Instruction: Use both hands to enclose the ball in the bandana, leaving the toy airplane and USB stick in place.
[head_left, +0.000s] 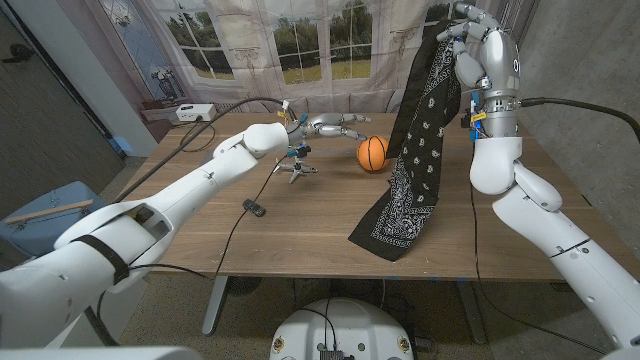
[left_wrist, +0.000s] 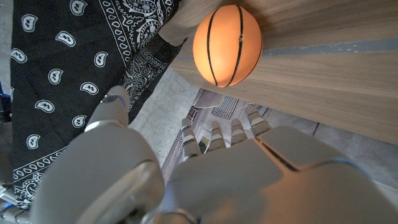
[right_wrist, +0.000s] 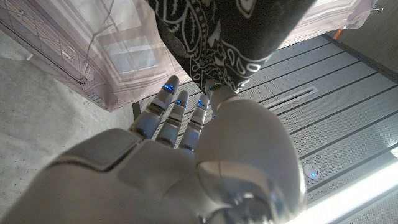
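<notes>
Upper right: right hand (head_left: 483, 52) raised high, fingers pinching the black paisley bandana (head_left: 418, 150); its lower corner trails onto the desk (head_left: 300, 230). Basketball (head_left: 372, 153) center frame, open wood in front. Left hand (head_left: 335, 126) beside it, fingers extended, holding nothing.

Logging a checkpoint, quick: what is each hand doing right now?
Left hand: open, holding nothing, reaching beside the ball.
Right hand: raised, holding the bandana up by its top.
</notes>
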